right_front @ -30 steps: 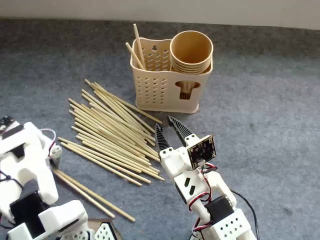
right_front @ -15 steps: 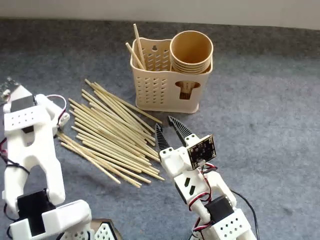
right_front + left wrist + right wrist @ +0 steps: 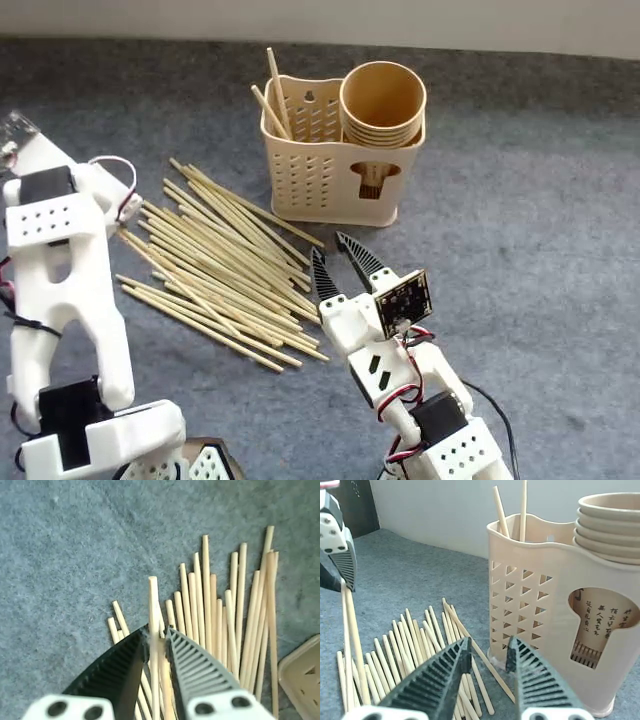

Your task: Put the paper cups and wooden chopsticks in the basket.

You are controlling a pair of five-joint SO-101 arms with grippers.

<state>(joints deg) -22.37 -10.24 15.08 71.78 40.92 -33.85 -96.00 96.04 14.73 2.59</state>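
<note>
Loose wooden chopsticks (image 3: 230, 260) lie in a pile left of the beige basket (image 3: 330, 185). The basket holds stacked paper cups (image 3: 382, 105) and two upright chopsticks (image 3: 272, 95). At the pile's left edge, my left gripper (image 3: 157, 630) is shut on two chopsticks (image 3: 154, 610). From the right wrist view that gripper (image 3: 337, 555) hangs above the mat, and the held chopsticks (image 3: 350, 640) slope down from it. My right gripper (image 3: 337, 262) stands open just in front of the basket (image 3: 540, 620), at the pile's right end, with nothing between its fingers (image 3: 450, 667).
A grey felt mat (image 3: 530, 230) covers the table, with bare room to the right of the basket and behind it. A pale wall (image 3: 400, 20) runs along the far edge. The left arm's white body (image 3: 60, 290) stands over the front left.
The left arm has risen and swung toward the far side, lifting the two chopsticks that lay at the front left. The right arm has stayed still.
</note>
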